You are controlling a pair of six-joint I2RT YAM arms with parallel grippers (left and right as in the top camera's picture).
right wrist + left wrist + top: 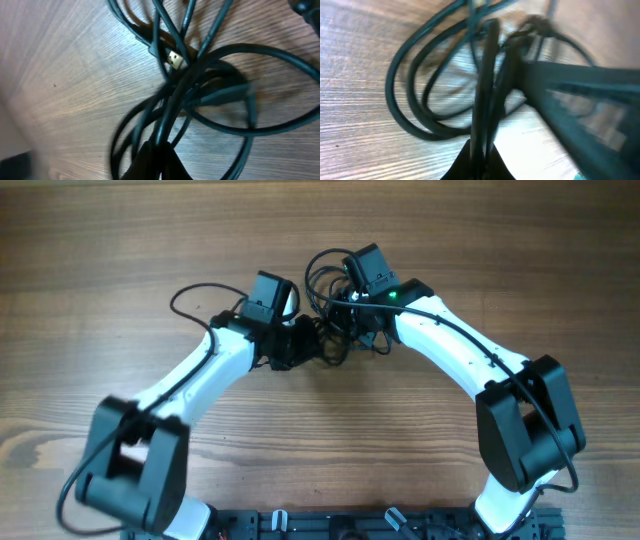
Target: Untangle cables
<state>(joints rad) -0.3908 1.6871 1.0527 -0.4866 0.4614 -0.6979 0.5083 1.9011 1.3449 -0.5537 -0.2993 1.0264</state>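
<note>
Overhead, wood-grain table (100,240), black cables (338,345) bunched mid-table, both jaws pinching them.

I see a wood-grain desk (100,240); on it, black cables (325,330) lie bunched in tangled loops near its middle.

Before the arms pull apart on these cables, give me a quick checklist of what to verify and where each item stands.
1. Is the left gripper shut on a strand: ok.
2. Is the right gripper shut on strands: ok.
3. Are the cables separated: not ok, the loops cross in one bundle between the two grippers.
4. Does each gripper hold a different cable: cannot tell.
5. Is the plug end free of the crossing loops: cannot tell, strands cross right beside it.
</note>
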